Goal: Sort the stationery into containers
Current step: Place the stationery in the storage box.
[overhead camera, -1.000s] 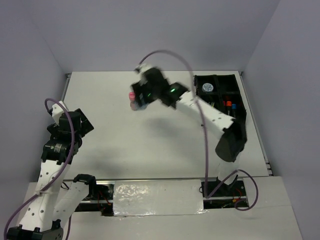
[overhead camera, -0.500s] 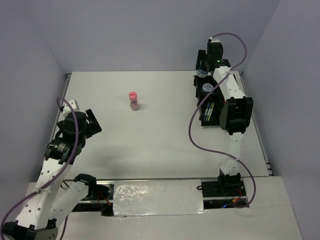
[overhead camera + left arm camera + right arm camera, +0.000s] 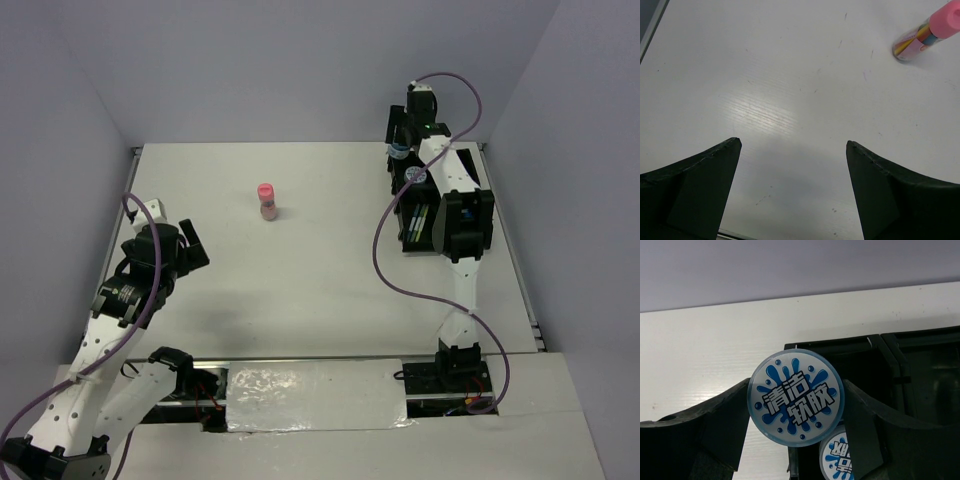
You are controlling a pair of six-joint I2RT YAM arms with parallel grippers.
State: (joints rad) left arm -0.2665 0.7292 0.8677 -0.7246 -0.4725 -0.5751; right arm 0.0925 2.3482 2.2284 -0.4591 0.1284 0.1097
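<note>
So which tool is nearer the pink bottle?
Left. The left tool hovers near-left of the pink bottle; the right tool holds a round tub at the black tray, far right.

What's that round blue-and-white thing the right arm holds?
The tub is round, its glossy lid printed with blue splashes and bold Chinese characters on white. The right jaws pinch its sides, holding it over a corner of the black tray, where a second tub lies.

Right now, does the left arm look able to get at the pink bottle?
Probably yes: the pink bottle stands alone on the table, and nothing lies between it and the left arm's open fingers, which face roughly its way.
</note>
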